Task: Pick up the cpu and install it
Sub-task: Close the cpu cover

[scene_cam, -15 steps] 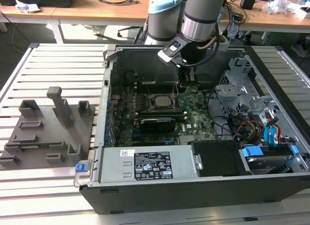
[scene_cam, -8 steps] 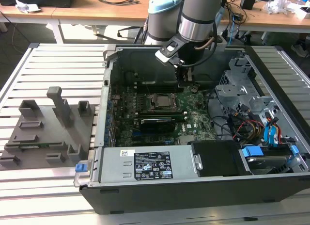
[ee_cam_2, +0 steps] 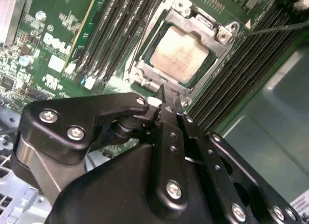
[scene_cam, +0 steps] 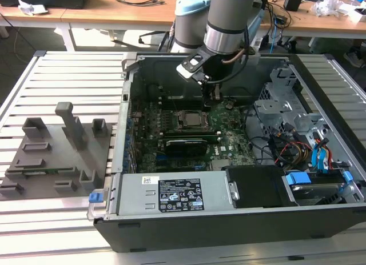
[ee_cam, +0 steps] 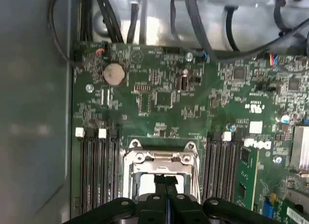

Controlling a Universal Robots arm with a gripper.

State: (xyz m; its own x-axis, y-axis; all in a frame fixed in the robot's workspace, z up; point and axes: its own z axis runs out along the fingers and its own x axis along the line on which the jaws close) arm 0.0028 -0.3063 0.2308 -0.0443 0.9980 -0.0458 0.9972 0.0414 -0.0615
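The hand (ee_cam_2: pixel 164 92), fingers pinched together on nothing, hangs beside the socket (ee_cam_2: pixel 220 35); the cpu (ee_cam_2: pixel 181 52) lies flat inside, plate upward.

**Layout of the work area.** The computer case (scene_cam: pixel 229 231) stands on the slatted table (scene_cam: pixel 68 76), toward the exterior view's right. The tray blocks (scene_cam: pixel 51 156) lie on the same table, beside the case wall at the exterior view's left. Inside the case, the motherboard (scene_cam: pixel 229 145) lies on the floor. The power supply (scene_cam: pixel 171 196) runs along the near edge, and the drive cage (scene_cam: pixel 280 102) occupies the side at the exterior view's right. The cpu (ee_cam_2: pixel 179 54) sits in the socket (ee_cam_2: pixel 205 25) at mid-board, with memory slots (ee_cam: pixel 99 171) on both sides of it. The gripper (scene_cam: pixel 213 95) hangs over the board at the socket's right side in the exterior view, apart from the cpu.
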